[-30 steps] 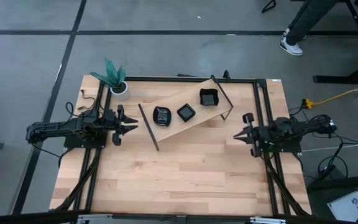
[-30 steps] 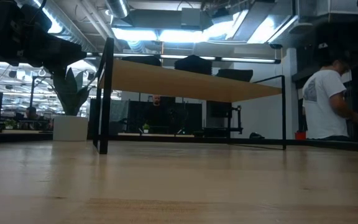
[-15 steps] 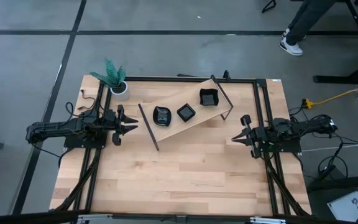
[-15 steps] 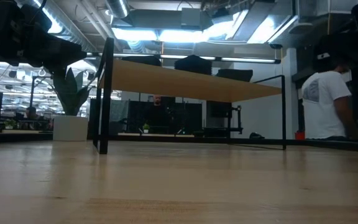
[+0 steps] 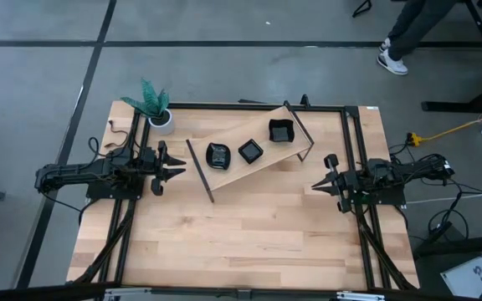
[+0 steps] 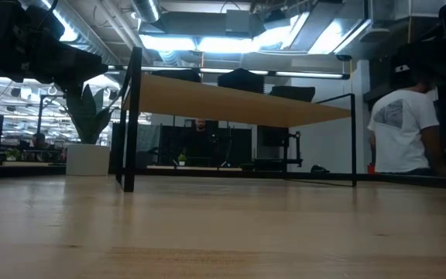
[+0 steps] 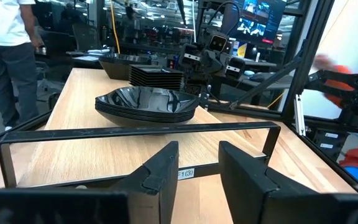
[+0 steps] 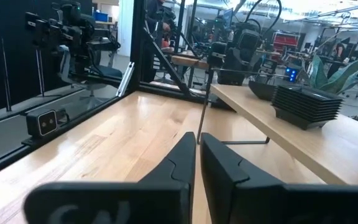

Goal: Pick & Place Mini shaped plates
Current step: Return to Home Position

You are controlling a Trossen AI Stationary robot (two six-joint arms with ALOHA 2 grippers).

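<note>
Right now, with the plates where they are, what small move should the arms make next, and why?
Probably just ease the right arm back to rest, as the left arm sits at its side. All three stacks of black plates stand on the shelf, no plate shows elsewhere, and neither arm's jaws hold anything.

The mini shaped plates (image 5: 250, 151) are glossy black, the shelf (image 5: 234, 176) pale wood, the pot (image 5: 163, 120) white.
</note>
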